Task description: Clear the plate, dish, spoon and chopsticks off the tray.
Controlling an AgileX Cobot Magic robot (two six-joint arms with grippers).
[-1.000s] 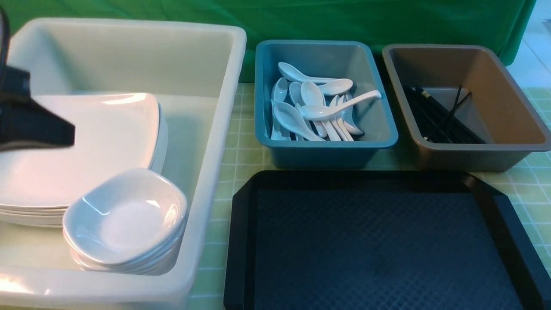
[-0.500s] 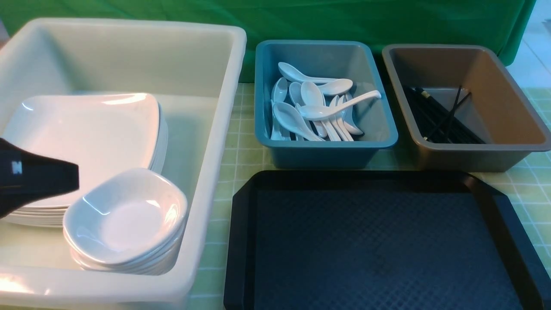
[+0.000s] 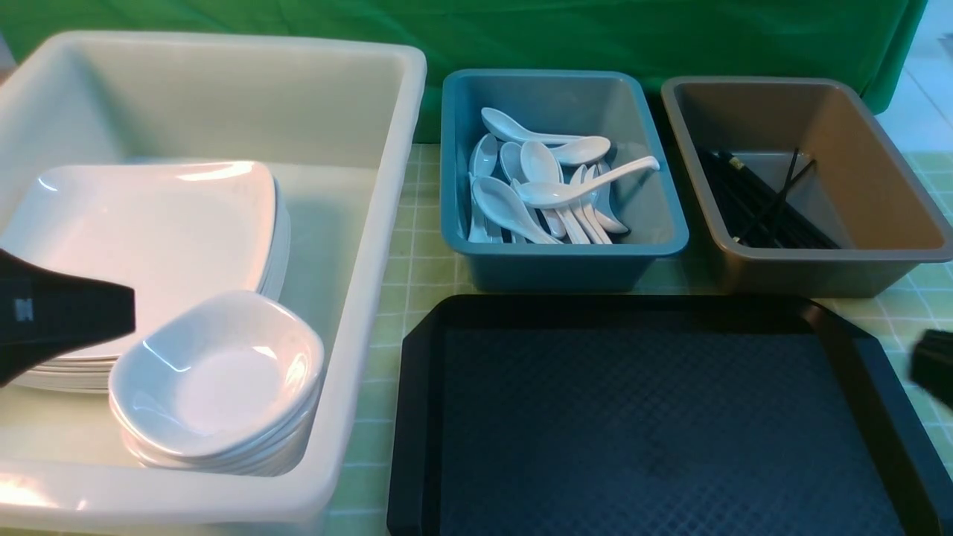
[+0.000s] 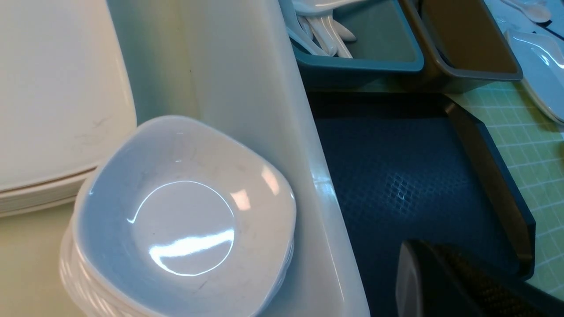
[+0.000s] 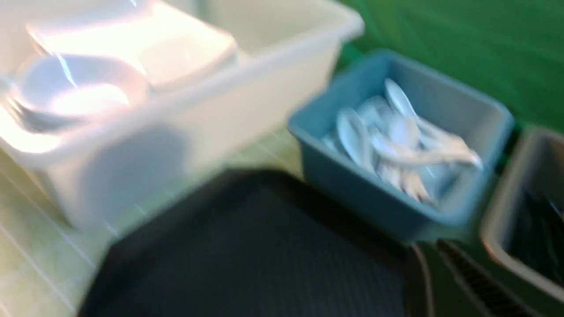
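Checked green tablecloth (image 3: pixel 424 260) — carries white tub (image 3: pixel 357 313), teal bin (image 3: pixel 551 268), brown bin (image 3: pixel 804 275), tray (image 3: pixel 417 417).

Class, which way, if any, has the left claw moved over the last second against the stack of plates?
Yes. The left claw has dropped from the plates' far part towards their near edge, close to the bowls.

Right wrist view blurred – tray (image 5: pixel 246 246) cut off; right end effector (image 3: pixel 934 368) edge-cropped.

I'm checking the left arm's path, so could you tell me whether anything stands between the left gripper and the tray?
The left gripper hangs over the plates in the white tub; the stacked bowls and the tub's wall lie between it and the tray.
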